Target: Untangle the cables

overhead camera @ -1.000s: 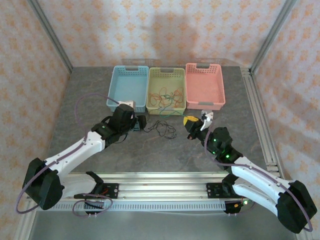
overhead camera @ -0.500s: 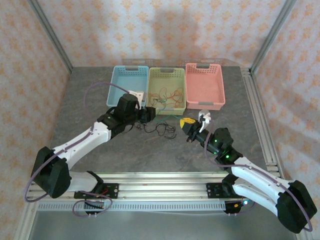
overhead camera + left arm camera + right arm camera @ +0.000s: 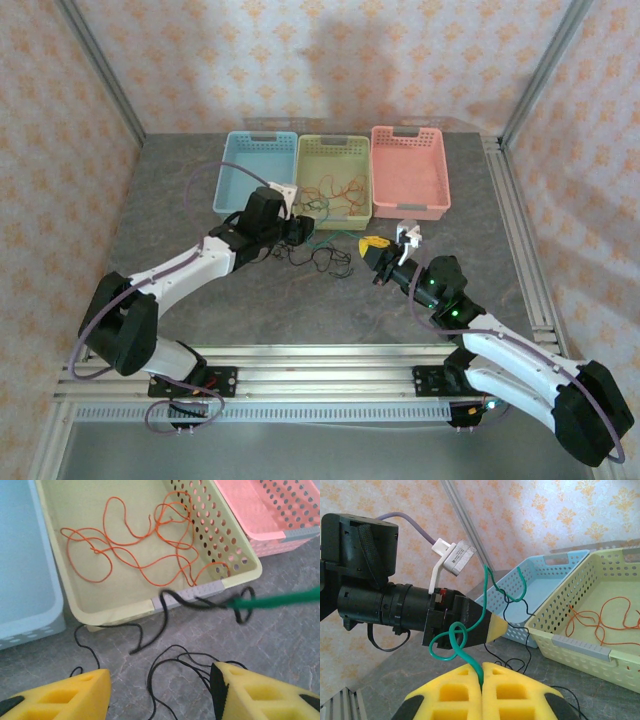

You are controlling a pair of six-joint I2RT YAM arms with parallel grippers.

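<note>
**Over the counter (image 3: 290,645): left arm moves in**

Left end effector (image 3: 160,692) has advanced to the rim of the yellow-green basket (image 3: 200,587), jaws apart and empty, with the black cables (image 3: 172,662) at its 5 o'clock. Right end effector (image 3: 481,672), at 3 o'clock, pinches the green cable (image 3: 451,632). Separation looks close.

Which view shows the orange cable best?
The left wrist view: the orange cable lies in loose loops across the floor of the yellow-green basket, close and whole. The top external view gives it small, as a thin tangle in that basket; the right wrist view catches part of it at its right edge.
</note>
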